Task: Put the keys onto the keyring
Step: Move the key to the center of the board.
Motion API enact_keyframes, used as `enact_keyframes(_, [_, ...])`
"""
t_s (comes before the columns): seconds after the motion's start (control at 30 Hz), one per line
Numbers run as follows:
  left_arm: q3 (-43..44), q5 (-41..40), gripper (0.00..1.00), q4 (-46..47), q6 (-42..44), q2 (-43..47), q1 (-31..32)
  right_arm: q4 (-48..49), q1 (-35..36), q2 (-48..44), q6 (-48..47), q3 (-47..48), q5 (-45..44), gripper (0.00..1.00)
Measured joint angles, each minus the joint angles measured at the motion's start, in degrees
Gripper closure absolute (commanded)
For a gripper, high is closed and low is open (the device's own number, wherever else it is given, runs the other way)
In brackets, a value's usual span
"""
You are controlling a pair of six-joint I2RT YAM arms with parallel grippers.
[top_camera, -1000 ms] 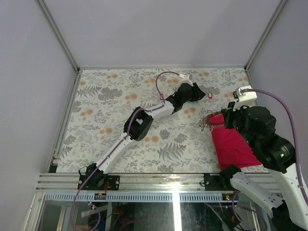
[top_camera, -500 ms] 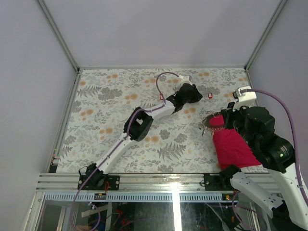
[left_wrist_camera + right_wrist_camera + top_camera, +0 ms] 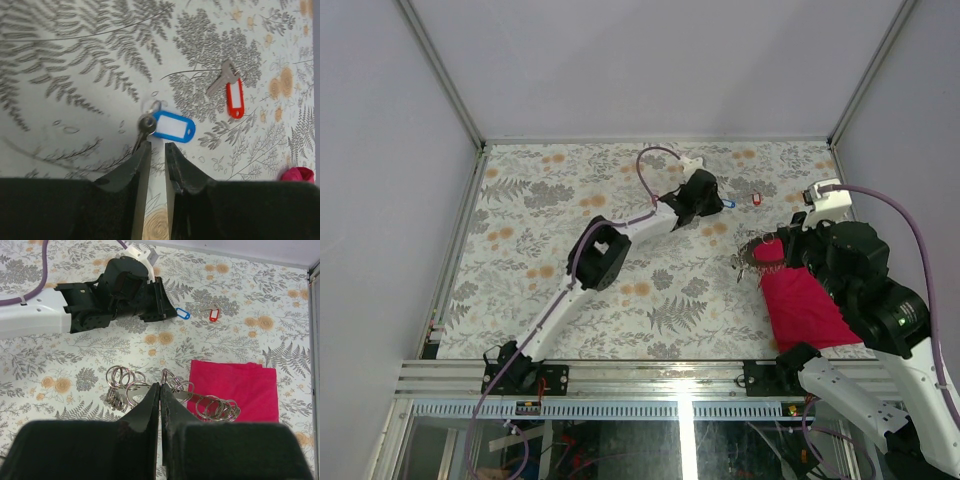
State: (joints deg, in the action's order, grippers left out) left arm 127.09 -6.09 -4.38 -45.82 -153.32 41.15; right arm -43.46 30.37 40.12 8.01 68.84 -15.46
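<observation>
A blue key tag (image 3: pixel 173 126) with a metal key lies on the floral table just beyond my left gripper (image 3: pixel 156 146). The jaws stand a narrow gap apart with only table between them. A red key tag (image 3: pixel 235 98) with a silver key lies further right. From above, the left gripper (image 3: pixel 705 195) is beside the blue tag (image 3: pixel 728 203) and the red tag (image 3: pixel 757 198). My right gripper (image 3: pixel 160 385) is shut on the keyring (image 3: pixel 125 385), a floppy chain of metal rings hanging to both sides. The keyring (image 3: pixel 748 255) is held above the table.
A red cloth (image 3: pixel 245 387) lies on the table under the right side of the keyring, also seen from above (image 3: pixel 800 300). The left arm (image 3: pixel 75 310) stretches across the far part of the table. Walls close the table at the back and right.
The left gripper has pulled back to the left, and the blue tag now shows on the table at its tip. The right gripper and keyring have barely moved.
</observation>
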Motion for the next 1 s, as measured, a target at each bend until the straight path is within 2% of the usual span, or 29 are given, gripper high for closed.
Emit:
enact_keyframes(0.33, [-18.9,0.2,0.8,0.2,-0.3,12.2,-0.8,0.5,0.0,0.0,0.2,-0.5,0.1,0.97])
enact_keyframes(0.57, [-26.0,1.1,0.73,1.8,2.5,17.0,-0.8,0.5,0.0,-0.3,0.2,-0.8,0.1,0.97])
enact_keyframes(0.73, [-24.7,4.1,0.68,5.4,5.4,17.0,-0.8,0.5,0.0,-0.3,0.2,-0.8,0.1,0.97])
enact_keyframes(1.0, [-12.2,8.5,0.64,15.5,3.4,11.4,-0.8,0.5,0.0,-0.4,0.2,-1.2,0.1,0.97])
